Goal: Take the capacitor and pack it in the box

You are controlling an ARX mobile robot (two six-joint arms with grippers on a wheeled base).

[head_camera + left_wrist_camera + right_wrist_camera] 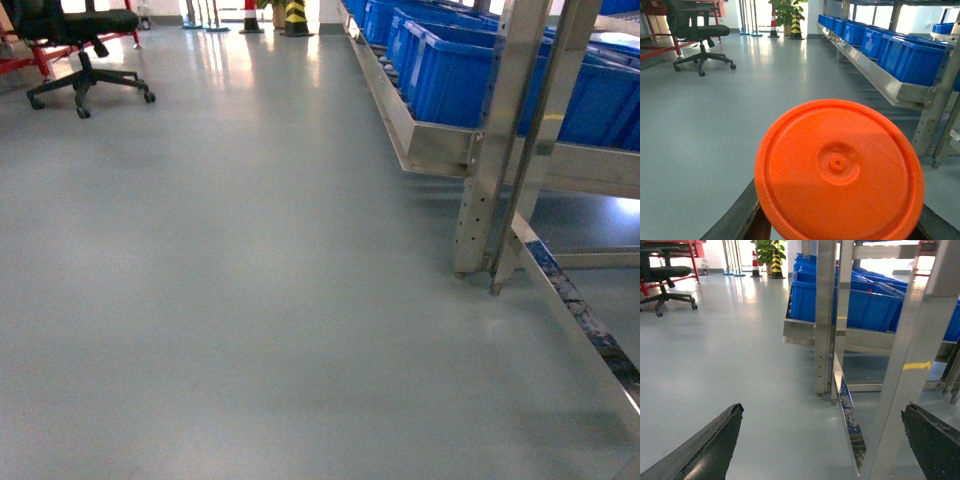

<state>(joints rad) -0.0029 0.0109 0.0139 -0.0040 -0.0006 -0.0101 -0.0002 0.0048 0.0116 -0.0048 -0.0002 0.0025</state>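
Left wrist view: orange disc [839,172] hiding end effector.

Bright daylight from the far windows glares on the glossy floor [250,60], all views slightly soft, the near orange disc [840,172] blurred.

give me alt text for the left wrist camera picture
A large round orange disc fills the lower foreground, held between the left end effector's dark fingers. Beyond it lie grey floor, a black office chair and blue bins on a metal rack.
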